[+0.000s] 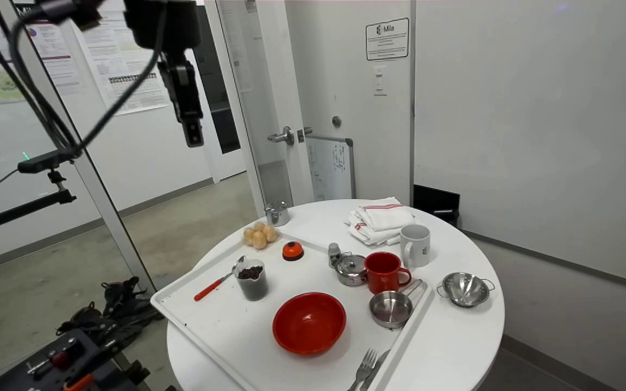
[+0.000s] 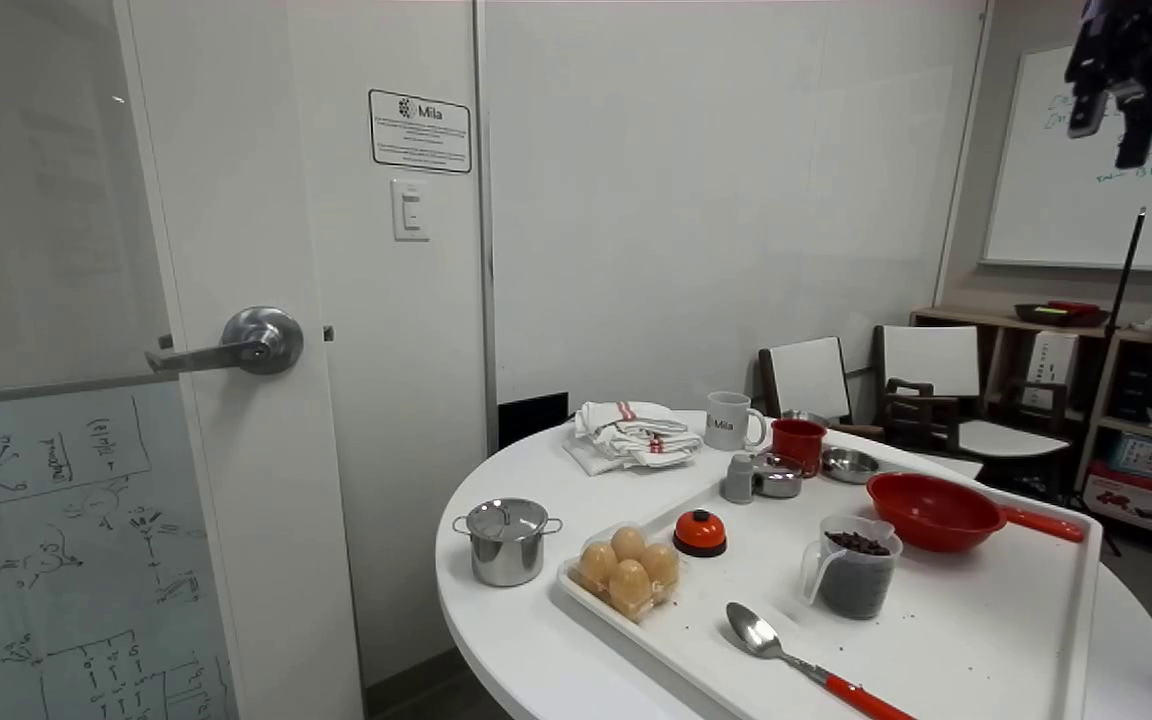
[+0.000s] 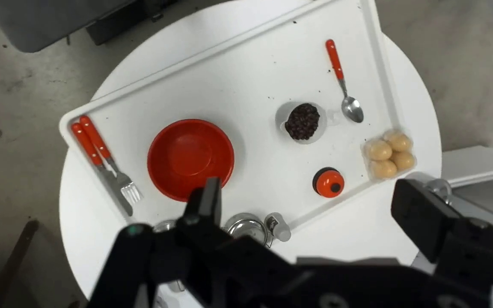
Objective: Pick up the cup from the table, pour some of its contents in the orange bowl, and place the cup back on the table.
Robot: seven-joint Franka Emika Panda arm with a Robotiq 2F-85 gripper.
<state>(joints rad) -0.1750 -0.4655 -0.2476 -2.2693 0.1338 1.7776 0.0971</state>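
Note:
The cup is a small see-through cup with dark beans inside; it stands upright on a white tray in both exterior views [image 1: 253,287] [image 2: 854,578] and the wrist view [image 3: 302,122]. The orange bowl, wide and red-orange, sits beside it in both exterior views [image 1: 309,324] [image 2: 936,513] and the wrist view [image 3: 191,156]; it looks empty. The round white table [image 1: 457,339] carries the tray. My gripper shows in both exterior views [image 1: 193,136] [image 2: 1111,140], high above the table. In the wrist view [image 3: 308,192] its fingers are wide apart with nothing between them.
The raised-edge tray [image 1: 199,326] also holds a spoon [image 3: 343,85], eggs [image 3: 390,154], an orange-black bell [image 3: 329,183], fork and knife [image 1: 366,369], red mug [image 1: 382,271], steel pan [image 1: 390,309], lidded pot [image 1: 351,270]. Steel pot [image 2: 506,545], grey mug [image 1: 415,244], towels [image 1: 381,220], colander [image 1: 465,289] stand around.

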